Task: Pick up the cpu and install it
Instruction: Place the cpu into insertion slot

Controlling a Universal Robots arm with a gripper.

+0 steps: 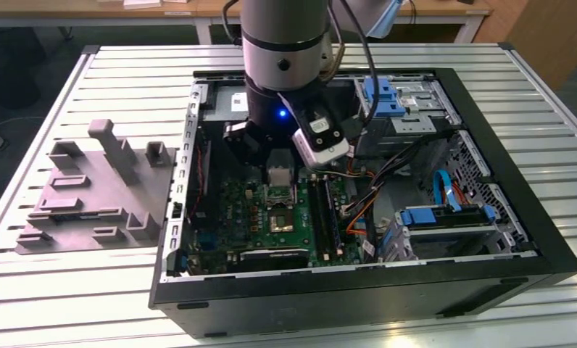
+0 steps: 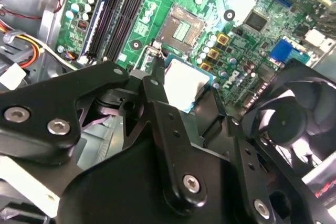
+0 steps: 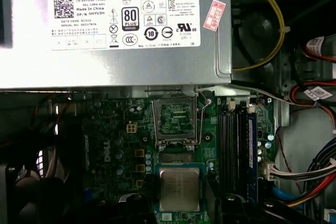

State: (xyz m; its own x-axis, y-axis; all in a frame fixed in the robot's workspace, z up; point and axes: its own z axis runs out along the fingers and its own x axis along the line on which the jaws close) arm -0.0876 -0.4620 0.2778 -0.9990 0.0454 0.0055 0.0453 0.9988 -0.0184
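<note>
Currently the arm (image 1: pixel 283 51) reaches down into the open computer case (image 1: pixel 482 283), which lies on the slatted tabletop (image 1: pixel 66 290).

Gripper (image 2: pixel 186 85) is clenched on the cpu (image 2: pixel 182 80). In the second wrist view the black fingers (image 2: pixel 163 114) sit against two opposite edges of the chip, with its metal top facing up.

Cpu position: held over the green motherboard (image 3: pixel 113 145), just beside the socket (image 3: pixel 176 119) and not seated in it. The socket is open, its contact field exposed beside the metal frame.

Exterior view:
- The socket lies directly under the arm's wrist.
- The opened load frame sits at 12 o'clock of the socket.
- Memory slots (image 1: pixel 322 210) run at its 3 o'clock.
- A grey fixture (image 1: pixel 95 196) stands on the tabletop at 9 o'clock of the case, well apart from the gripper.

First wrist view: the power supply (image 3: pixel 115 61) borders the motherboard on the far side of the load frame from the cpu.

Second wrist view: a black fan (image 2: pixel 289 124) sits near the gripper.
</note>
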